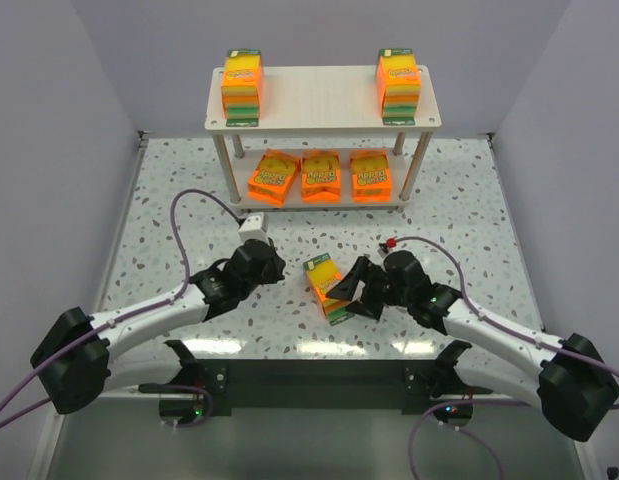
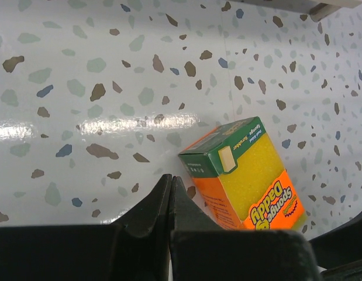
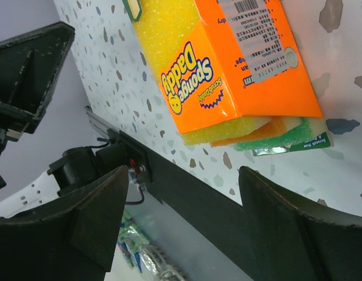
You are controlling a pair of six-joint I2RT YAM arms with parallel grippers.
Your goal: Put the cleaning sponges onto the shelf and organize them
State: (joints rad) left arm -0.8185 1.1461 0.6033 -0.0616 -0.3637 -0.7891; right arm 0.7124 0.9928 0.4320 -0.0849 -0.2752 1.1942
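Observation:
One sponge pack (image 1: pixel 327 288) lies tilted on the speckled table, green header away from the arms. My right gripper (image 1: pixel 355 289) is open, its fingertips just off the pack's right side and not closed on it. In the right wrist view the pack (image 3: pixel 239 64) lies just ahead of the open gripper (image 3: pixel 183 175). My left gripper (image 1: pixel 279 268) is shut and empty, to the left of the pack. In the left wrist view the gripper (image 2: pixel 171 182) is next to the pack (image 2: pixel 251 175). The shelf (image 1: pixel 324 122) holds two upright packs (image 1: pixel 242 85) (image 1: pixel 399 85) on top and three (image 1: pixel 321 176) on the lower tier.
Grey walls enclose the table on three sides. A black rail (image 1: pixel 319 375) runs along the near edge between the arm bases. Purple cables (image 1: pixel 189 215) loop over the table beside each arm. A small white box (image 1: pixel 253 224) sits on the left arm.

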